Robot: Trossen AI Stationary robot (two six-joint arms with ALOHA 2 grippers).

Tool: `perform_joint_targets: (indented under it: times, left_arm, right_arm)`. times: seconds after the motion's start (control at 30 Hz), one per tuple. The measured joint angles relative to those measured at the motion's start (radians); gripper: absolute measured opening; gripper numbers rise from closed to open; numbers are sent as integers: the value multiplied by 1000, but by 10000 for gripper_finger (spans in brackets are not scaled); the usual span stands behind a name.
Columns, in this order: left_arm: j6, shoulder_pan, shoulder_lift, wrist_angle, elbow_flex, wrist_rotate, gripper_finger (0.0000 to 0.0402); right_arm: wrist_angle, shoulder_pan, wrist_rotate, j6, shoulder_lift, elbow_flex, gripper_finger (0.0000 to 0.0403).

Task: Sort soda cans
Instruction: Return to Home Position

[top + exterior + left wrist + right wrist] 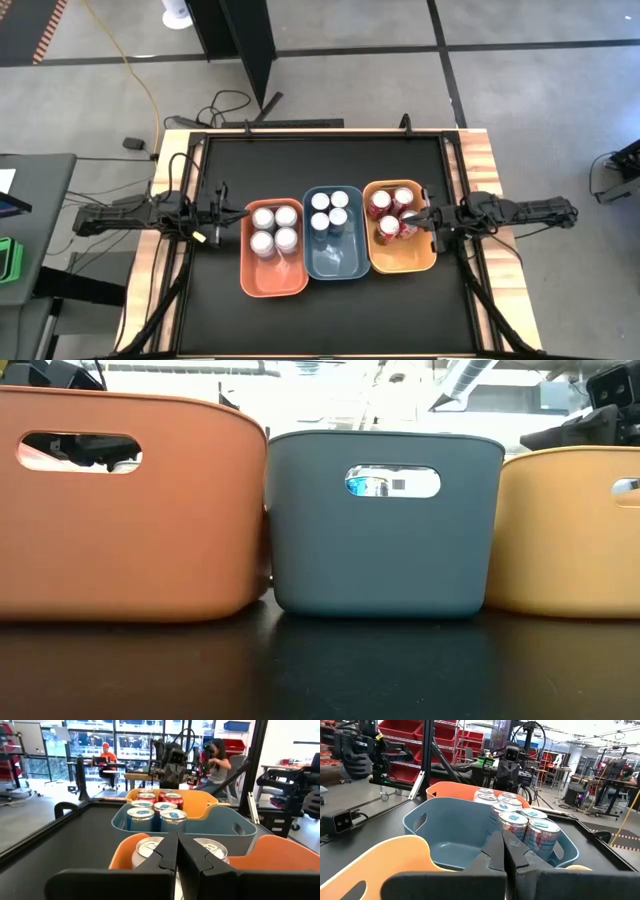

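— State of the sort?

— Judged complete, as far as is shown. Four silver-white cans (274, 228) are seen in the orange bin (273, 278), four blue cans (330, 210) in the blue bin (336, 264), and at least three red cans (392, 212) in the yellow bin (402, 260). That last bin cannot be fully seen from above. The three bins are set side by side mid-table, touching or nearly so. No can is seen loose on the table (330, 320).

— What is left?

— Only the parking of the arms, it is judged. The left gripper (177, 844) is held just beside the orange bin's outer wall, and the right gripper (503, 840) over the yellow bin's outer rim. Both pairs of fingers are pressed together, with nothing between them.

— Where was that read?

— From the wrist views; from above the fingers cannot be made out. Counts and colours per bin are best taken from above. From table height only the bin walls are shown, with a sliver of a blue can visible through the blue bin's handle slot (392, 482). The can tops are hidden there.
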Motion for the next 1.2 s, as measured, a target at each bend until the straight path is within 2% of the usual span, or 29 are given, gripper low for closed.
perform_joint_targets:
  times: [0.17, 0.3, 0.77, 1.2]
  left_arm:
    - [2, -4, 0, 2, -1, -20, 0]
    - [-5, -4, 0, 8, -2, 9, 0]
    - [-55, -4, 1, -21, -2, -18, 0]
    - [-55, -4, 1, -21, -2, -18, 0]
  right_arm:
    - [-1, 0, 0, -7, 0, -1, 0]
    - [-2, 0, 0, 56, 0, -1, 0]
    - [-5, 0, 0, 228, 0, -2, 0]
    - [-3, 0, 0, 229, 0, -3, 0]
